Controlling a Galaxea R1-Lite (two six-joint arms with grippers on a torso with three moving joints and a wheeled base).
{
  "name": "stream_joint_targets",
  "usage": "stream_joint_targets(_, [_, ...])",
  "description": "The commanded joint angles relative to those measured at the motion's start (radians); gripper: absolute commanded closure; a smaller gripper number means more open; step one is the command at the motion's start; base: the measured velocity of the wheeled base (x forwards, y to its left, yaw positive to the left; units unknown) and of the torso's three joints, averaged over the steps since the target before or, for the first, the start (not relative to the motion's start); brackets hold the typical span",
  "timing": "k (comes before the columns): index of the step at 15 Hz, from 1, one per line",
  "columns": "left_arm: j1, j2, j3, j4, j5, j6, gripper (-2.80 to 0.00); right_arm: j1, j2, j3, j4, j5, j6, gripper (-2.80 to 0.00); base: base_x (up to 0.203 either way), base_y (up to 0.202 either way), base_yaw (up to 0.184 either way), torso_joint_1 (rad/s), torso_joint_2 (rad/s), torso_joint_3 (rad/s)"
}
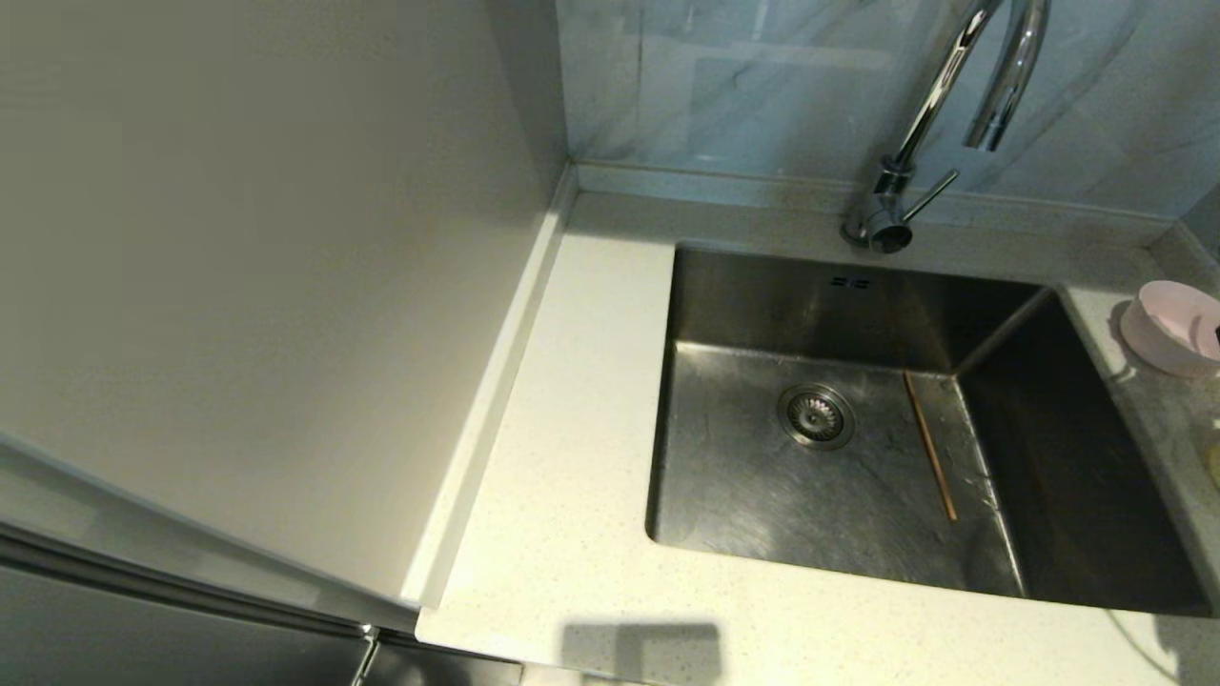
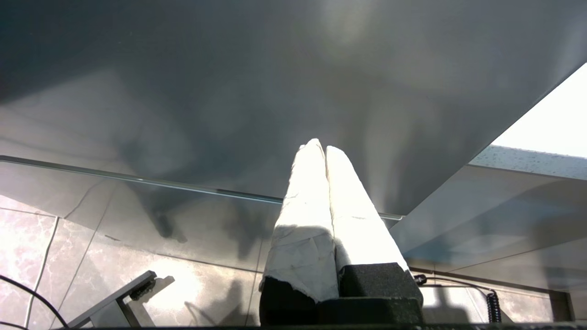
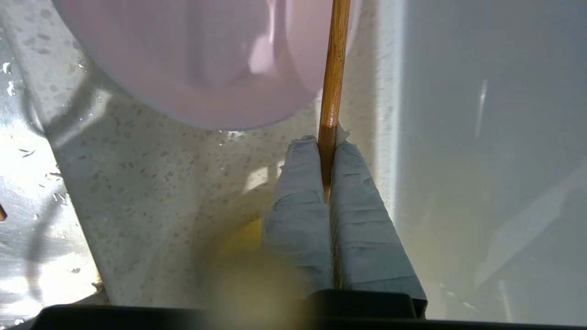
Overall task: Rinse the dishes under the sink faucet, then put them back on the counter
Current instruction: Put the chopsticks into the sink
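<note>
The right tool (image 3: 326, 153) is closed on one brown wooden chopstick (image 3: 334, 68). Its two taped fingers (image 3: 298, 201) press on the lower end of the stick, and the stick reaches forward from them, past the rim of the pale pink bowl (image 3: 192, 64). The tool is over the speckled off-white surface (image 3: 151, 192), just beside the steel edge of the sink (image 3: 18, 151). A yellow bowl (image 3: 243, 247) shows very near this camera, blurred, below the fingers.

In the head view the pink bowl (image 1: 1170, 326) stands on the surface (image 1: 562, 457) to the right of the sink (image 1: 762, 476), at the edge of the picture. The second chopstick (image 1: 929, 446) lies flat on the bottom of the basin, to the right of the round drain strainer (image 1: 816, 415) and apart from it. The chrome faucet (image 1: 939, 114) rises behind the sink, and its spout hangs over the back part of the basin. I see no water coming from it.

The left tool (image 2: 324, 147) is parked low beside the cabinet, and its white taped fingers are pressed together with nothing between them.
</note>
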Motion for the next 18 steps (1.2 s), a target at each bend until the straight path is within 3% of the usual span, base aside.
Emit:
stream_joint_targets(1, [0.0,-0.003,0.0,0.0,0.001,0.0,0.0,-0.001,-0.031,-0.003,0.004,-0.002,-0.011,0.0,0.0,0.0,0.0,0.0,0.0,0.0])
stream_joint_targets(5, [0.0,-0.003,0.0,0.0,0.001,0.0,0.0,0.009,-0.095,-0.002,0.007,0.013,-0.059,0.0,0.0,0.0,0.0,0.0,0.0,0.0])
stream_joint_targets(9, [0.0,-0.003,0.0,0.0,0.001,0.0,0.0,0.105,-0.172,-0.005,0.057,0.061,-0.064,0.0,0.0,0.0,0.0,0.0,0.0,0.0])
stream_joint_targets(12, [0.0,-0.003,0.0,0.0,0.001,0.0,0.0,0.237,-0.205,-0.035,0.191,0.097,0.035,0.0,0.0,0.0,0.0,0.0,0.0,0.0])
stream_joint_targets(18, [0.0,-0.003,0.0,0.0,0.001,0.0,0.0,0.445,-0.134,-0.011,0.259,0.069,0.261,0.0,0.0,0.0,0.0,0.0,0.0,0.0])
